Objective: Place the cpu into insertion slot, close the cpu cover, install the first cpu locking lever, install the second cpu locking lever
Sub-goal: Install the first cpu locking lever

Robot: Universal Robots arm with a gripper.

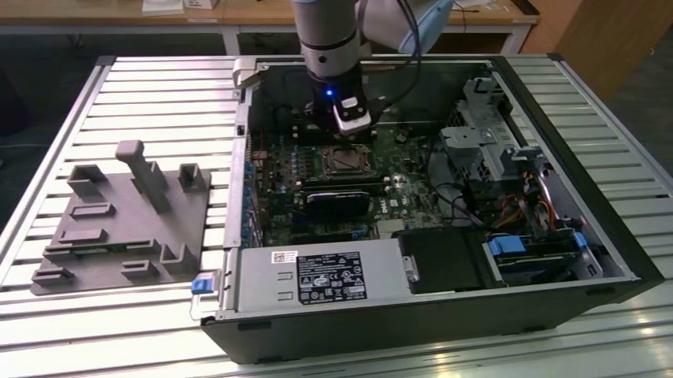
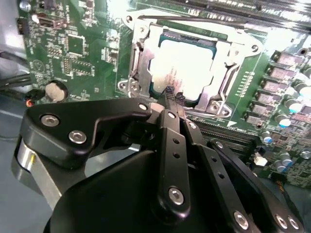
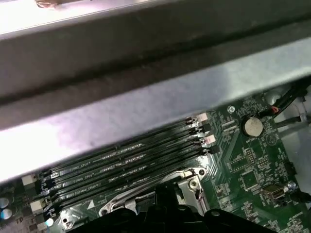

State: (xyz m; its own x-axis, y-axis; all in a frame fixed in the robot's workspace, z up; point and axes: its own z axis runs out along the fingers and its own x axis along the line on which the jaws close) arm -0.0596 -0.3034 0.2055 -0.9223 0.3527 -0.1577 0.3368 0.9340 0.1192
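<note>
You see the gripper (image 2: 173,96) pinched together, empty, its tips at the cpu cover's (image 2: 140,58) edge, the cpu (image 2: 182,60) seated beneath.

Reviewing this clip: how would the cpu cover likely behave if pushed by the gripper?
The cpu cover is a thin metal frame, so probably stiff yet light. It lies flat around the cpu, so a push should press it down rather than tip it. Its shiny surface may let the gripper slip.
</note>
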